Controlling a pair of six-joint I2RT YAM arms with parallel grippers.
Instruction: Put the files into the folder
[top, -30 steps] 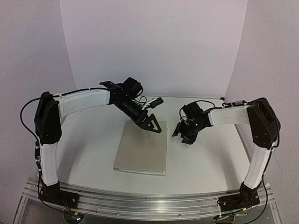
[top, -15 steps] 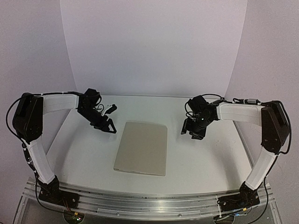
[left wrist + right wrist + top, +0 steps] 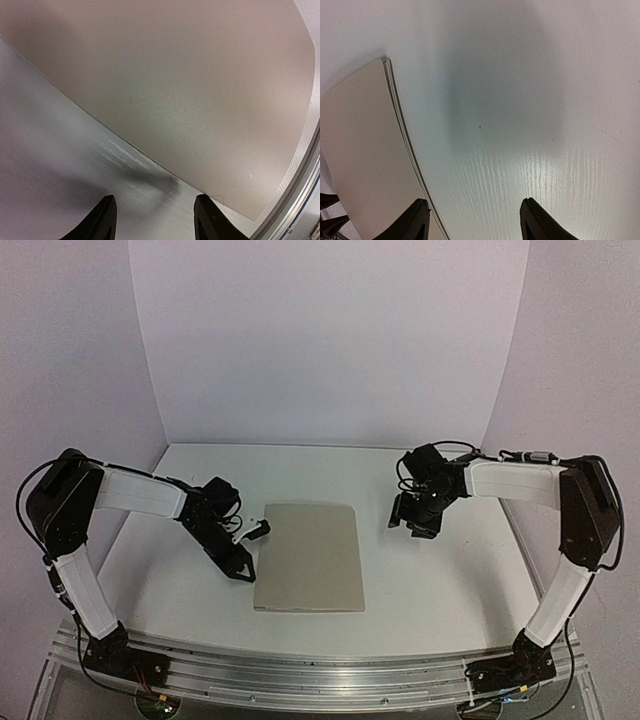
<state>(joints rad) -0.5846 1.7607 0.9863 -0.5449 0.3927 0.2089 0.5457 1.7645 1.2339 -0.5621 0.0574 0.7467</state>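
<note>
The folder (image 3: 310, 555) lies shut and flat in the middle of the table, a plain beige rectangle. The files are hidden from every view. My left gripper (image 3: 250, 546) sits low beside the folder's left edge, open, with only bare table between its fingers. In the left wrist view the folder (image 3: 190, 100) fills the upper part, and the left gripper (image 3: 155, 220) stands just short of its edge. My right gripper (image 3: 413, 526) hangs open over bare table to the right of the folder's far right corner. The right wrist view shows the folder (image 3: 360, 150) at left, beside the right gripper (image 3: 475, 220).
The white table (image 3: 450, 580) is backed by white walls behind and at both sides. An aluminium rail (image 3: 320, 670) runs along the near edge and shows as a rail (image 3: 295, 200) close to the folder's near corner in the left wrist view.
My left arm swung from over the folder's far edge out to the left, then down to its left edge, its jaws narrowing. The folder's near end shifted slightly right. The right gripper drew back a little.
</note>
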